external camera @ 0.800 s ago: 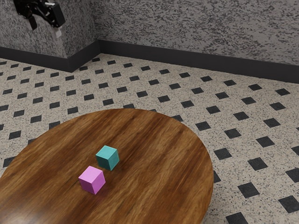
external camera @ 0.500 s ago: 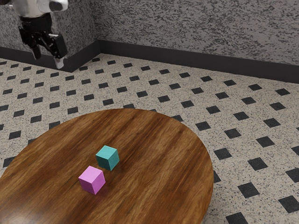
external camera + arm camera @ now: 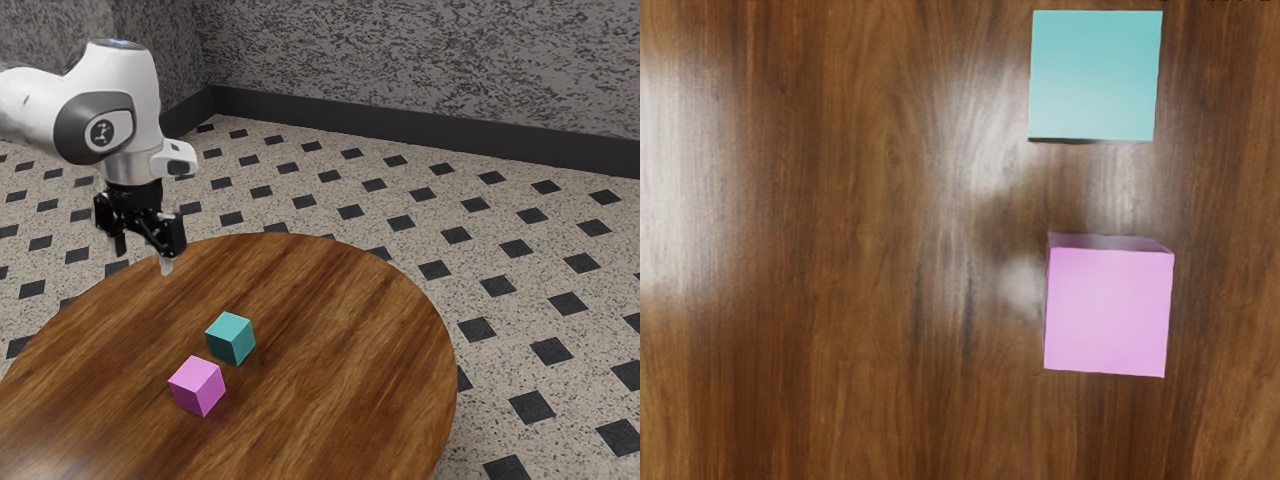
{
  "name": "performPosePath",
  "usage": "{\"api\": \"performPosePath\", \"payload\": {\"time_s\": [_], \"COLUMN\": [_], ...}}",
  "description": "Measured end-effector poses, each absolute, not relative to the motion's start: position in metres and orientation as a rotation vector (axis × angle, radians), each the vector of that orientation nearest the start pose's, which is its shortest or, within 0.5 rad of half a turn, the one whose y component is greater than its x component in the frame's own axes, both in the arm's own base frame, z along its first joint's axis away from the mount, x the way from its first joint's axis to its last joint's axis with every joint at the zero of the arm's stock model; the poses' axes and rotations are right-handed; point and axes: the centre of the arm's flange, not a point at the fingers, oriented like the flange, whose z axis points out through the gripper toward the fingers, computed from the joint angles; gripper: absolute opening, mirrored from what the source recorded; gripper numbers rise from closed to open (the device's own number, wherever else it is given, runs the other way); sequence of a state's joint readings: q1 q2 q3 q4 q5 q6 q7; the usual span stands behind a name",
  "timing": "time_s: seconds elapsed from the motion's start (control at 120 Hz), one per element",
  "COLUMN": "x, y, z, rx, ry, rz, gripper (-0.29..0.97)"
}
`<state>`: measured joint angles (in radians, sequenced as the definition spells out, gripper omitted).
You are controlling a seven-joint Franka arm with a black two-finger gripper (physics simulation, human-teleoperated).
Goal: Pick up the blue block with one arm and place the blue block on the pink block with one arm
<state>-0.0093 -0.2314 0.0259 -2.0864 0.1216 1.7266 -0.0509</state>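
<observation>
Starting at the exterior view's left: the white seven-joint arm (image 3: 100, 125) reaches in over the far rim of the round, glossy wooden surface (image 3: 340, 330). Its black jaws point downward, spread apart and carrying nothing, with clear air between them and the wood.

Next along, below the jaws and well apart from them, sits the small pink cube (image 3: 196, 385). Just past it, a little nearer the jaws' height, is the task's thing, the small teal-blue cube (image 3: 230, 337). It rests flat on the surface, close to the pink one but not touching.

From the wrist, the teal-blue cube (image 3: 1096, 75) and the pink cube (image 3: 1108, 305) lie off to one side of the hand, a strip of bare wood between them. So the jaws are not yet lined up above either.

My read on handling: the block looks rigid, light and smooth-skinned, with crisp flat faces. That makes it easy to pinch but likely to slip if caught on a corner. The best hold should be square across the two opposite side faces that do not look toward the pink cube, around mid-height and centred.
</observation>
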Motion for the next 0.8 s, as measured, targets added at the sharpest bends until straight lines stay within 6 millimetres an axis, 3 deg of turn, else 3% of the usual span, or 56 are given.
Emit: {"api": "performPosePath", "payload": {"time_s": [0.183,0.483,0.625,0.7,0.8], "x": [0.509,0.549,0.569,0.572,0.577], "y": [0.018,0.001,-0.028,-0.029,-0.024], "z": [0.448,0.369,0.338,0.322,0.316], "rx": [-3.013,-3.010,-3.018,-3.030,-3.042], "ry": [-0.078,0.029,0.123,0.118,0.100], "rz": [0.222,0.196,0.202,0.221,0.212], "gripper": [0.68,0.68,0.68,0.68,0.68]}}
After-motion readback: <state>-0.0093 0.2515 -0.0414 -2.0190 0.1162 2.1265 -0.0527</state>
